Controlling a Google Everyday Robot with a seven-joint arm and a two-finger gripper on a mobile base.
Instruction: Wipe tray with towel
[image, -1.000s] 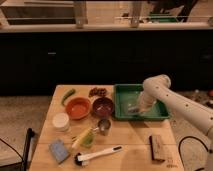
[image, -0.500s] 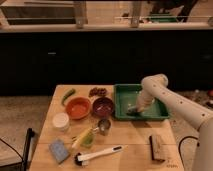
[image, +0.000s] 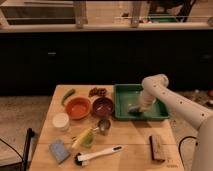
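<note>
A green tray (image: 125, 92) sits on the right half of the wooden table (image: 130, 142). My white arm reaches in from the right and bends down into the tray. My gripper (image: 137, 108) is low inside the tray near its front middle, pressing a pale towel (image: 133, 109) against the tray floor. The towel shows only as a small light patch under the gripper.
Left of the tray stand a dark red bowl (image: 103, 106), an orange bowl (image: 78, 107), a green pepper (image: 68, 95) and a white cup (image: 61, 121). Nearer the front lie a metal cup (image: 104, 125), a blue sponge (image: 59, 150), a white-handled brush (image: 100, 154) and a brown block (image: 157, 147).
The gripper with the towel has stayed at about the same spot inside the tray. The other objects have not moved.
</note>
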